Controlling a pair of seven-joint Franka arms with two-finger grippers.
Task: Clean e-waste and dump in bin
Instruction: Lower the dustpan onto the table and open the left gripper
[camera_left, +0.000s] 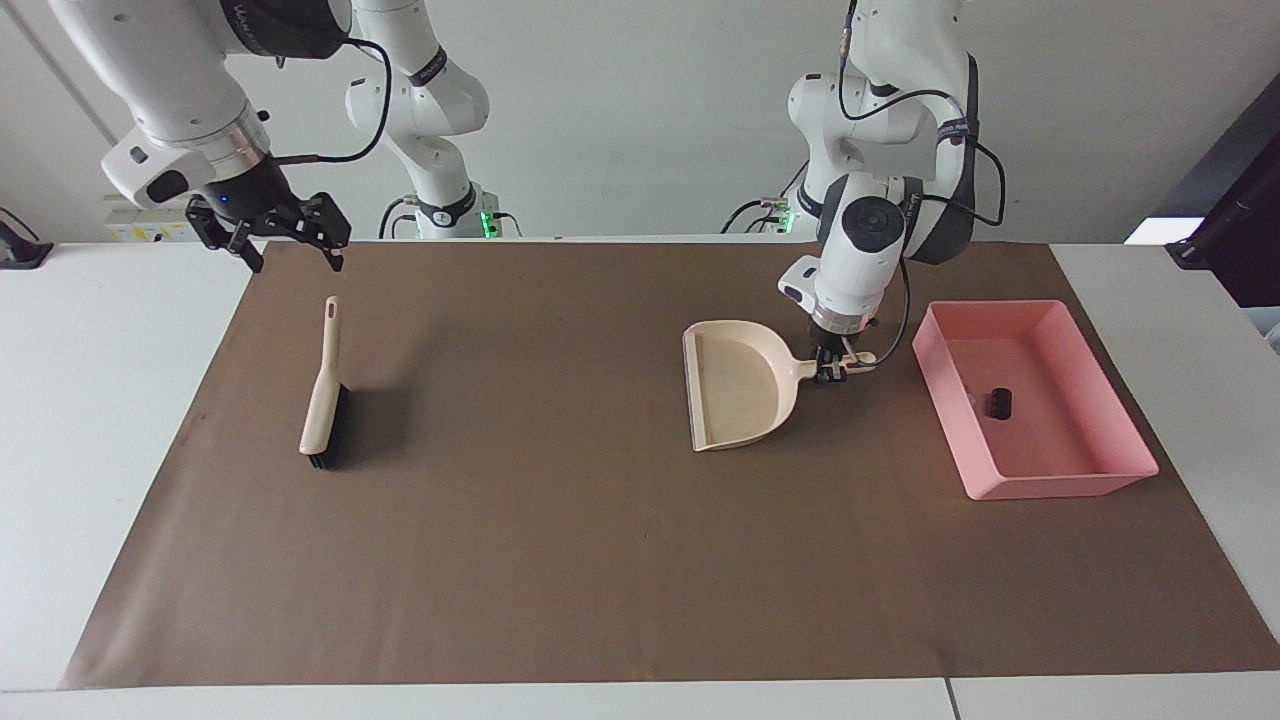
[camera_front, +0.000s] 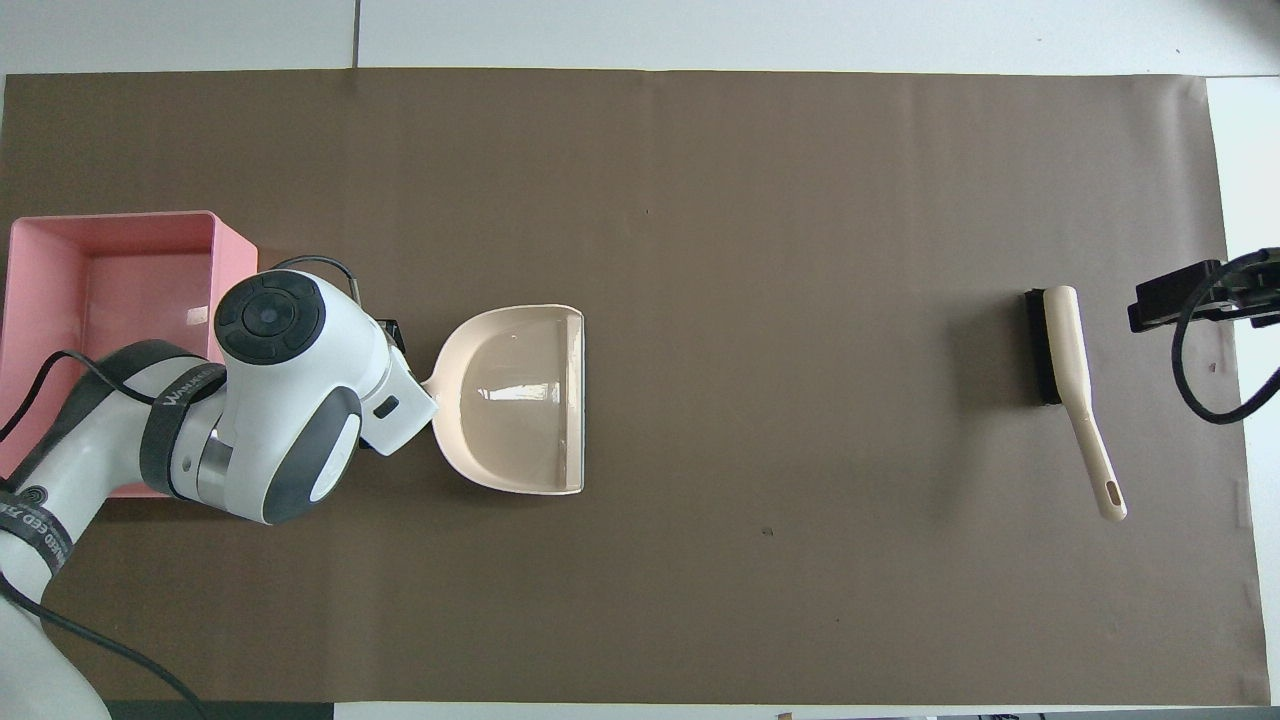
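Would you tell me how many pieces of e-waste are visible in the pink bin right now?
1: a black block lying on the floor of the pink bin. A faint pale speck sits beside it, possibly a second piece, but too indistinct to count.

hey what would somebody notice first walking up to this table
Probably the pink bin at the left arm's end of the brown mat, a black block inside it. Beside it, the left pincer is shut on the beige dustpan by its handle. At the right arm's end, the open right pincer hangs above a brush.

A robotics lab: two white arms (camera_left: 870, 230) bolted at a white counter (camera_left: 100, 400) under a brown mat (camera_left: 600, 560), bare wall, trailing cables.
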